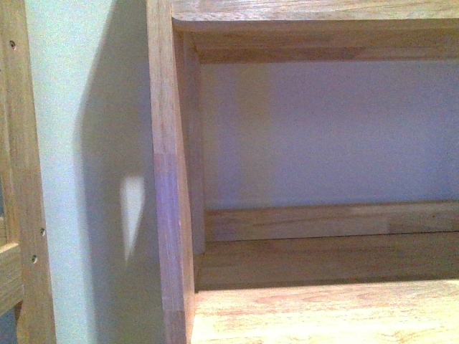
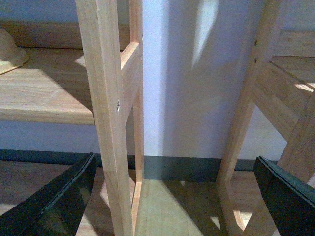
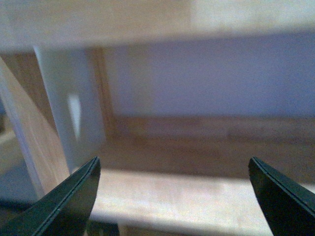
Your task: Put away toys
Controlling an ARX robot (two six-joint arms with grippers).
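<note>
No toy shows clearly in any view. In the left wrist view, only a pale rounded shape [image 2: 9, 49] lies on a shelf board [image 2: 49, 93], cut by the picture's edge. It may be a part of the toy, but I cannot tell.

The left pincer [image 2: 174, 160] is spread wide and holds nothing. Its dark fingers [image 2: 64, 196] stand well apart over the wooden floor [image 2: 172, 206], and a dark skirting board [image 2: 182, 168] runs along the wall behind. The right pincer [image 3: 173, 160] is also wide and empty, and it faces an open shelf compartment [image 3: 197, 147]. That picture is a little blurred.

In the front view the wooden shelf [image 1: 323, 312] fills the side from 1 to 5 o'clock. Its upright [image 1: 168, 215] stands close to the centre, and the pale wall [image 1: 86, 143] lies toward 9 o'clock. The wood is light, with visible grain, flat boards and square edges, and it looks smooth and hard. The wall is matt and plain.

A plush toy, by my judgement, will be light and soft. It should give under the fingers and is neither fragile nor slippery. A wide pincer should close deep into the thick middle of the body, so that the fabric bunches up and does not slide out. A thin edge or a small spike would probably slip.
</note>
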